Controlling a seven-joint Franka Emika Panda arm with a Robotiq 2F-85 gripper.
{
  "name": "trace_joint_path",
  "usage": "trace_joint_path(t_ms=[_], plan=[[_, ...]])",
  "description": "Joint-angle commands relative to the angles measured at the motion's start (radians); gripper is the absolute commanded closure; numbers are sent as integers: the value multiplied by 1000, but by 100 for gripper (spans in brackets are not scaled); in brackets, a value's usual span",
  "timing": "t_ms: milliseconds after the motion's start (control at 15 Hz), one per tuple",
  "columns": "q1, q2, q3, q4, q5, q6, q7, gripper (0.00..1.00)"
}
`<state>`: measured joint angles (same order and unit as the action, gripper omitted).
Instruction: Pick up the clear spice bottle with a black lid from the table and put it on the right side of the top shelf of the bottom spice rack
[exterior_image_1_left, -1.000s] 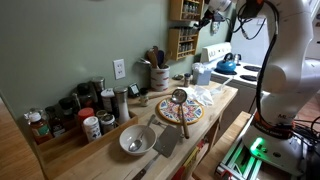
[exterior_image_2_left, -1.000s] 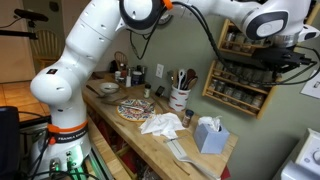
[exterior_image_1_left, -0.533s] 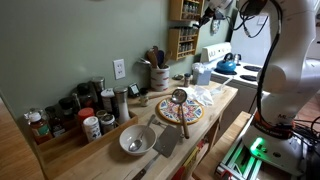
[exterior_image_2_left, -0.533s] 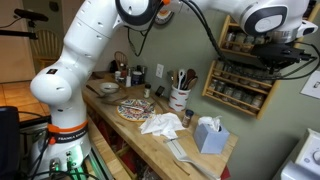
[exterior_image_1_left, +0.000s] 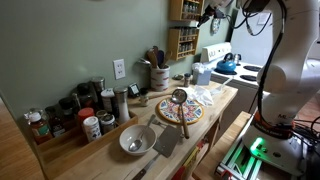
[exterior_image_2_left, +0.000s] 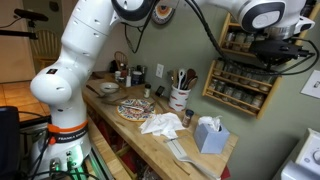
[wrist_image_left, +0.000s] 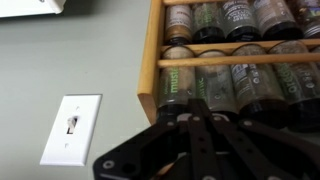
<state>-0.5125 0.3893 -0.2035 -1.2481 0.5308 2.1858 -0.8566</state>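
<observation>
My gripper (exterior_image_1_left: 207, 17) (exterior_image_2_left: 260, 57) is up at the bottom spice rack (exterior_image_1_left: 183, 42) (exterior_image_2_left: 235, 95), close to one end of an upper tier of jars. In the wrist view its fingers (wrist_image_left: 197, 106) lie close together, right in front of a row of dark-lidded jars behind a wooden rail (wrist_image_left: 250, 59). I see no bottle between them. A small dark-capped jar (exterior_image_1_left: 185, 77) stands on the table (exterior_image_1_left: 95, 160) next to the crock. It is too small to tell whether it is the spice bottle.
On the countertop stand a utensil crock (exterior_image_1_left: 159, 75) (exterior_image_2_left: 179, 98), a patterned plate with a ladle (exterior_image_1_left: 180, 110), a white bowl (exterior_image_1_left: 135, 140), dark canisters (exterior_image_1_left: 80, 105) and a tissue box (exterior_image_2_left: 208, 135). A light switch (wrist_image_left: 75, 125) is on the wall beside the rack.
The gripper has shifted slightly along the front of the rack. Nothing on the countertop has moved.
</observation>
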Motion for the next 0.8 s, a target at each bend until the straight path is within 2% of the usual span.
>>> trace_joint_path(t_ms=[0,133,400,733], plan=[[-14,-65,9,-75,12,-124,-36,100],[-8,-108,3,-110,-8,-228,-38,72],[37,-234,-18,-218,-153,-278,-19,44],[90,-431,11,-344,-375,-305,80,7]])
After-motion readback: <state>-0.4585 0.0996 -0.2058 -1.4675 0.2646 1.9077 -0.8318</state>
